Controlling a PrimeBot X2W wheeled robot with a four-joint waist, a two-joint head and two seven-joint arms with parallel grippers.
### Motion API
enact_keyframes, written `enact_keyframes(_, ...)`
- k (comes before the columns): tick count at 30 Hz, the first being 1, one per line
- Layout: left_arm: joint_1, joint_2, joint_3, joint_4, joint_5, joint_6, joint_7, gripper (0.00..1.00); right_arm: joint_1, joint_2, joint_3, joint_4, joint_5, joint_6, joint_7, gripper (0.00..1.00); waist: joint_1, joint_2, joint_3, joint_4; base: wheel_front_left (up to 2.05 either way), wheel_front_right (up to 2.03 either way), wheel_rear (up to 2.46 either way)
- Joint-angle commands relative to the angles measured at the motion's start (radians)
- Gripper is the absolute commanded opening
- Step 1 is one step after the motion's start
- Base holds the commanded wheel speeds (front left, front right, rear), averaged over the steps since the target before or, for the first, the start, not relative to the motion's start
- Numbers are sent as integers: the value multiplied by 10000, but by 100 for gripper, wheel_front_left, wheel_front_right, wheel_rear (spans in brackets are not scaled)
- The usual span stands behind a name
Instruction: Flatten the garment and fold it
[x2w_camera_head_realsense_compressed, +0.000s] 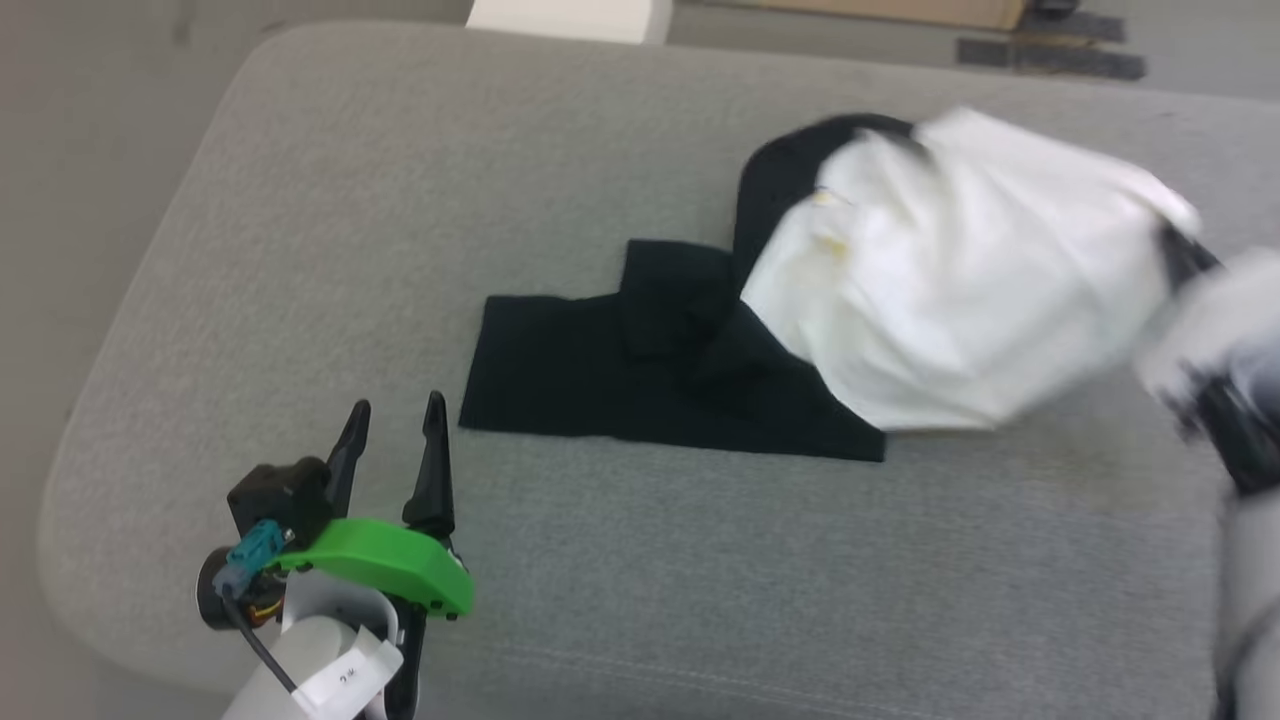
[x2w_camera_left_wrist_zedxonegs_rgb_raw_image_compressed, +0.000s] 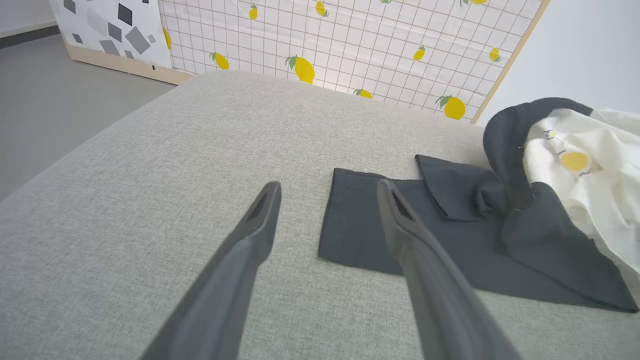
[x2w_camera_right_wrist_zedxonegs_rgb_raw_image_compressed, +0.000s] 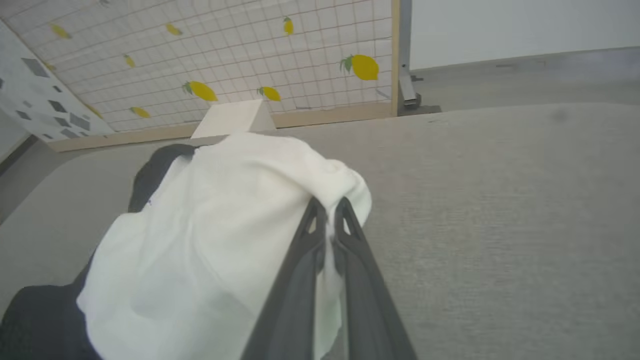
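The garment is a white T-shirt with black sleeves, bunched on the grey cushion. One black sleeve lies flat to the left; the white body is lifted and blurred at the right. My right gripper is shut on a white edge of the garment, with cloth pinched between the fingers; in the head view its blurred arm stands at the right edge. My left gripper hovers open near the cushion's front left, short of the sleeve. A yellow circle print faces the left wrist view.
The cushion's rounded left edge drops to grey floor. A lemon-patterned panel and a pale box stand behind the cushion. Open cushion surface lies in front of and to the left of the garment.
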Motion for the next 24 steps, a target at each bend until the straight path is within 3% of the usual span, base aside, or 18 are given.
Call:
enact_keyframes(1, 148, 75, 15, -6, 22, 22, 2, 100, 843, 34, -562, -420, -51, -15, 59, 0, -1, 0, -632, -649, 0, 0, 0)
enact_keyframes(4, 259, 76, -15, -27, -21, 40, 47, 100, 2384, 308, -1713, -1285, -331, -15, 581, 0, -1, 0, -821, -851, 0, 0, 0)
enact_keyframes(7, 323, 55, -64, -33, -71, 41, 108, 100, 3988, 605, -2220, -1714, -542, -15, 1490, 0, -1, 0, -906, -993, 0, 0, 0)
enact_keyframes(11, 445, 48, -81, 15, -169, 57, 187, 100, 5276, 767, -1935, -1756, -115, -15, 2396, 0, -1, 0, -971, -1216, 0, 0, 0)
enact_keyframes(13, 521, 51, -79, 48, -231, 77, 247, 100, 5465, 777, -1735, -1821, 299, -15, 2274, 0, -1, 0, -1001, -1327, 0, 0, 0)
enact_keyframes(14, 551, 57, -72, 59, -259, 86, 271, 100, 5461, 779, -1647, -1876, 514, -15, 2072, 8, -1, 0, -1015, -1375, 0, 0, 0)
enact_keyframes(15, 583, 58, -71, 73, -304, 86, 319, 100, 5451, 780, -1518, -1974, 719, -15, 1809, 100, -1, 0, -1033, -1419, 0, 0, 0)
enact_keyframes(20, 256, -119, -219, 115, -564, 55, 948, 100, 5147, 783, -1503, -2661, 1389, -15, 354, 100, -1, 0, -1069, -1500, 0, 0, 0)
enact_keyframes(24, -901, -548, -715, 274, -789, -58, 2306, 100, 4941, 783, -1565, -3375, 1282, -15, -228, 100, -1, 0, -919, -1527, 0, 0, 0)
